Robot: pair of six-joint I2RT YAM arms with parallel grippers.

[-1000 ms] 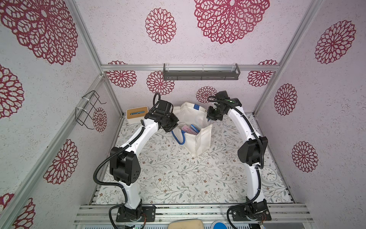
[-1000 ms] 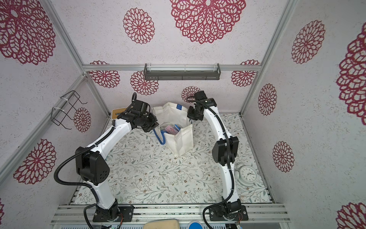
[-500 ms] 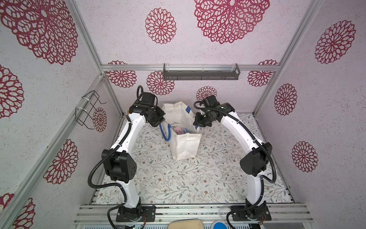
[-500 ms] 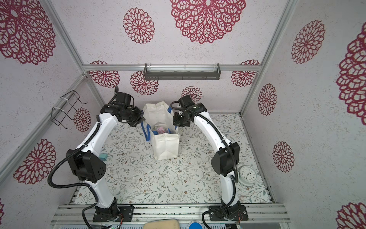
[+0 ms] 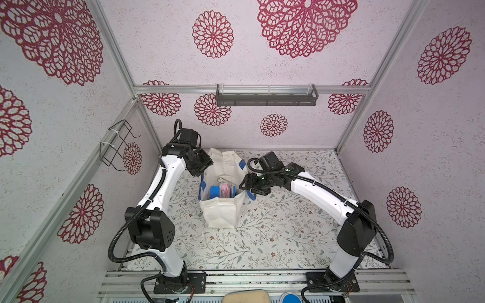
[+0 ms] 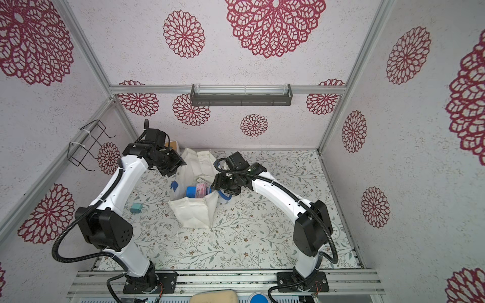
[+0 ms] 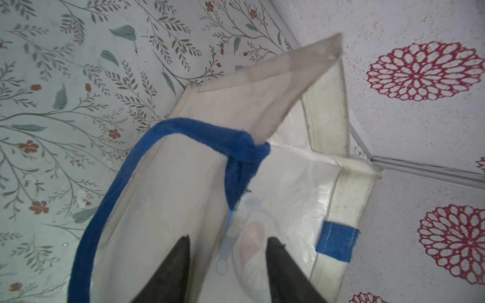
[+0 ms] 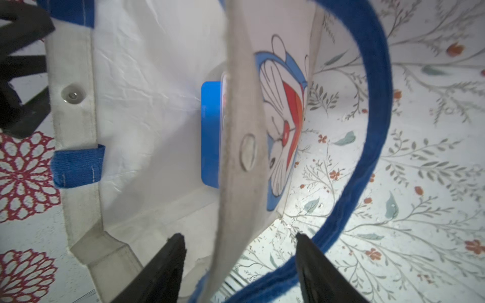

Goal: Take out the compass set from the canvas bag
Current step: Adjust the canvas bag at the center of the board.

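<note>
- Nearest, the bases of both arms sit bolted to a metal rail [image 5: 252, 278] at the front edge.
- Beyond it lies the floral surface [image 5: 262, 244]. A small teal object [image 6: 136, 208] rests on it beside the left arm, apart from the bag.
- The canvas bag [image 5: 220, 212] stands upright toward the back middle of the surface, between the two arms. Its mouth is open and its front wall is creased.
- One blue handle [image 5: 201, 187] hangs outside the bag on the left arm's side, and the other handle [image 6: 226, 196] hangs outside on the right arm's side.
- Inside the bag, in both top views, a flat blue case [image 5: 215, 192] lies just beside a pinkish case [image 5: 227, 190]. I cannot tell which of the two is the compass set.
- The right pincer [image 8: 238, 234] is at the bag's rim on its own side. Its jaws stand wide apart and straddle the hem, one finger inside the bag and one outside. Neither presses the cloth, so it has hold of nothing. The blue loop passes close by the outer finger, and a cartoon print [image 8: 283, 118] shows on the bag's outer face.
- The left pincer [image 7: 228, 237] is at the opposite rim, a little farther back. Its jaws are also parted, with the bag wall's edge running between them, and they grip nothing.
- Farther back, a tan-topped box [image 6: 172, 145] sits in the corner behind the left arm.
- A black wire rack [image 5: 115, 147] hangs on the side wall, and a dark shelf [image 5: 266, 98] is fixed high on the rear wall.
</note>
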